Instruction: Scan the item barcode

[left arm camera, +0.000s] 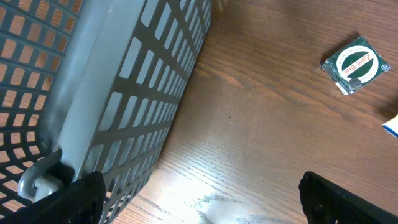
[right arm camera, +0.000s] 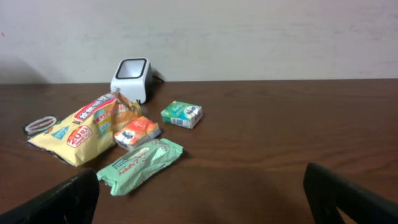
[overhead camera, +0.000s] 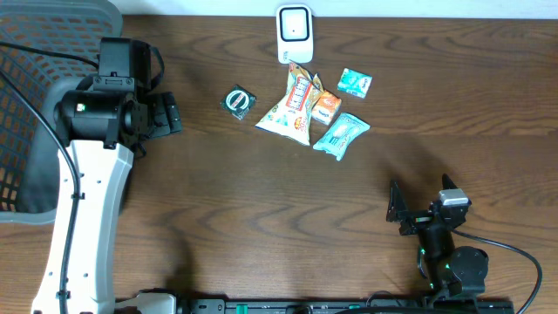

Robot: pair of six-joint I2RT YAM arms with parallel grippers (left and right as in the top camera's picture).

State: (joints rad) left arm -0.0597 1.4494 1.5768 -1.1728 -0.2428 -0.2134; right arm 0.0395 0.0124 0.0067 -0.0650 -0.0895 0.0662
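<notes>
Against the table's far edge stands a white barcode scanner (overhead camera: 294,33) (right arm camera: 131,78). In front of it lie a yellow snack bag (overhead camera: 292,109) (right arm camera: 78,127), a small orange box (overhead camera: 326,106) (right arm camera: 137,132), a green box (overhead camera: 355,82) (right arm camera: 182,114), a mint packet (overhead camera: 341,134) (right arm camera: 138,164) and a square green Zam-Buk pack (overhead camera: 238,100) (left arm camera: 354,64). My left gripper (overhead camera: 167,118) (left arm camera: 199,205) is open and empty, left of the Zam-Buk pack. Open and empty too, my right gripper (overhead camera: 421,202) (right arm camera: 205,199) sits near the front right, facing the items.
A grey mesh basket (overhead camera: 35,105) (left arm camera: 93,93) fills the table's left end, close beside the left gripper. Bare wood lies between the right gripper and the mint packet.
</notes>
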